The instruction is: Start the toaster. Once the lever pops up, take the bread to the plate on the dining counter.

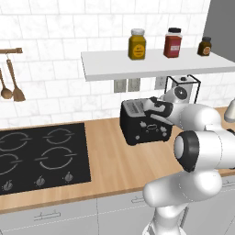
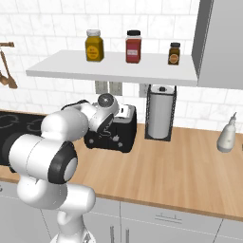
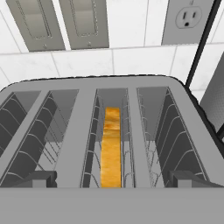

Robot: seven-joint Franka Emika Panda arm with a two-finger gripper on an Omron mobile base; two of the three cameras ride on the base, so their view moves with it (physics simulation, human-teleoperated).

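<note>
We find the gripper (image 3: 112, 181) released, jaws spread wide and holding nothing, poised directly above the toaster (image 1: 144, 121) and looking down into its slots. The two dark fingertips (image 3: 37, 178) stand either side of the central slot as the hand view frames it.

The bread (image 3: 111, 146) sits down inside that slot, on edge, showing as a narrow golden-brown strip. It lies straight ahead of the gripper, along its line of approach, and its long axis runs away from the hand toward the wall, between the two fingertips. We judge that a straight descent would put one finger on each flat face of the slice. The neighbouring slots look bare.

Obstructions are close. The wire guides and the grey dividers of the slot flank the slice on both sides, so we expect little room for the fingers. The toaster's lever is not visible to us, so we cannot say whether it is up or down.

Further out, the toaster stands on the wooden table (image 2: 180, 161) against the tiled wall, below a white shelf (image 2: 114, 66) carrying three jars. A paper towel roll in a black frame (image 2: 160, 111) stands just beside the toaster. A black hob (image 1: 41, 156) lies well apart on the other side. Wall switches (image 3: 57, 22) and an outlet (image 3: 188, 19) are behind the toaster.
</note>
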